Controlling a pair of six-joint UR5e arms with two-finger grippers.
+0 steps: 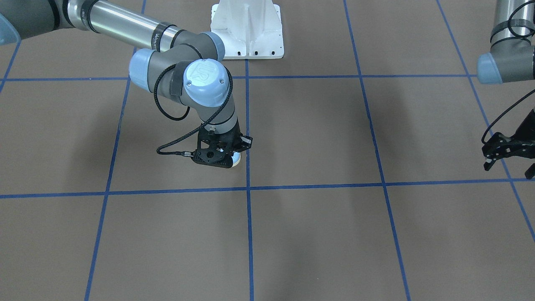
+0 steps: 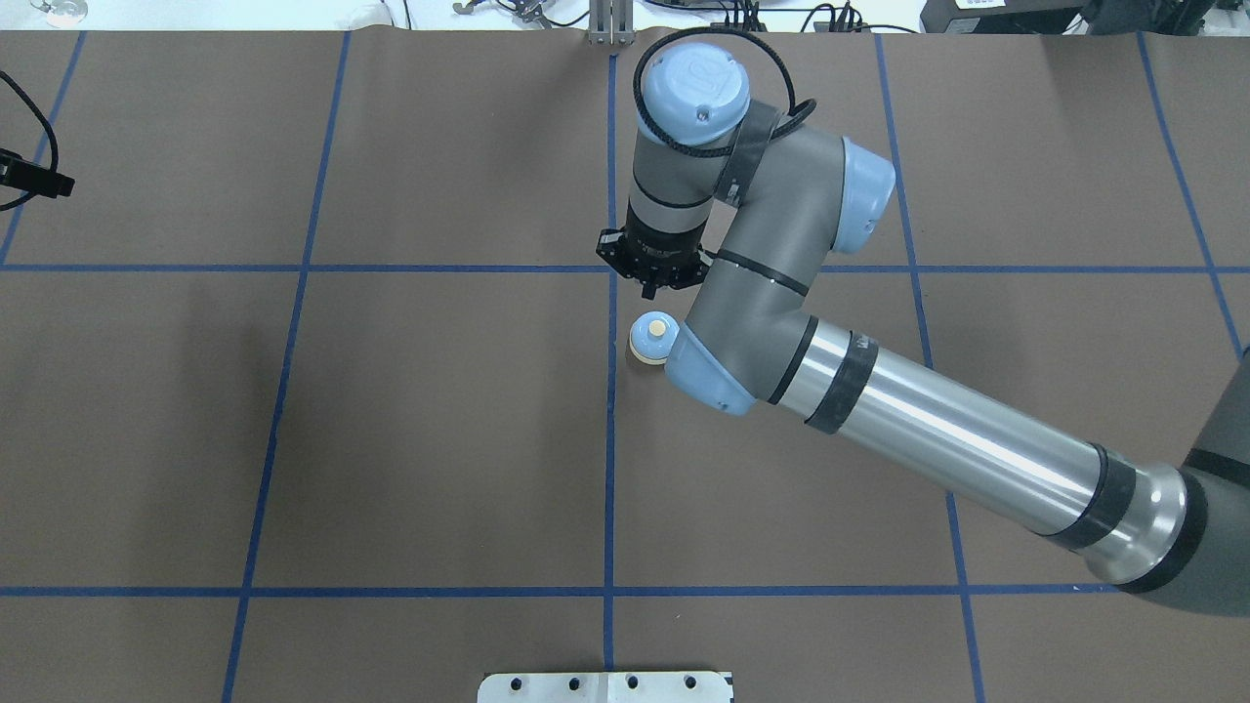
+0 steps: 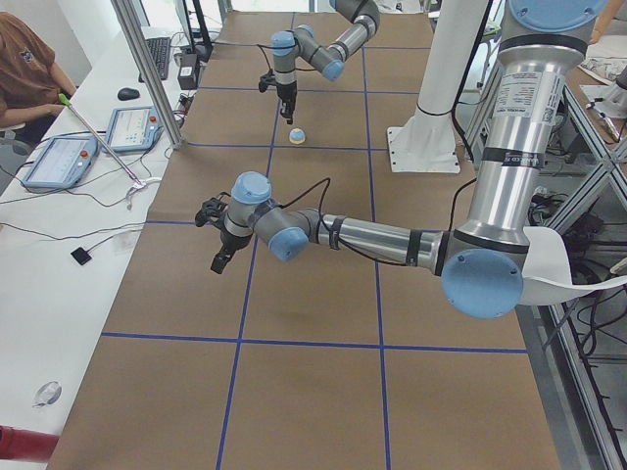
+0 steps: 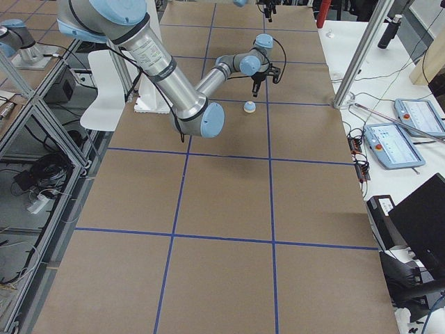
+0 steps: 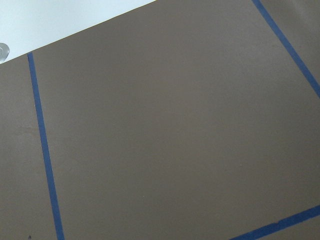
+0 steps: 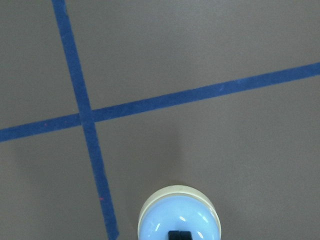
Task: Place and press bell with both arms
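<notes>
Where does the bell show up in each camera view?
Front-facing: bell centre-left, only a sliver showing.
Overhead: bell at centre.
Exterior left: bell upper centre, far.
Exterior right: bell upper centre.
Left wrist: not in it.
Right wrist: bell at bottom edge.
Shared landmark: the blue tape crossing beside it.

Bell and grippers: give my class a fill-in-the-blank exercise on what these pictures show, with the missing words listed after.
1. The bell has a button coloured ____.
2. The tape lines on the table are ____.
3. The gripper close to the bell belongs to the robot's ____ arm.
4. The left gripper, far from the bell, holds ____.
Missing words: cream; blue; right; nothing.
</notes>
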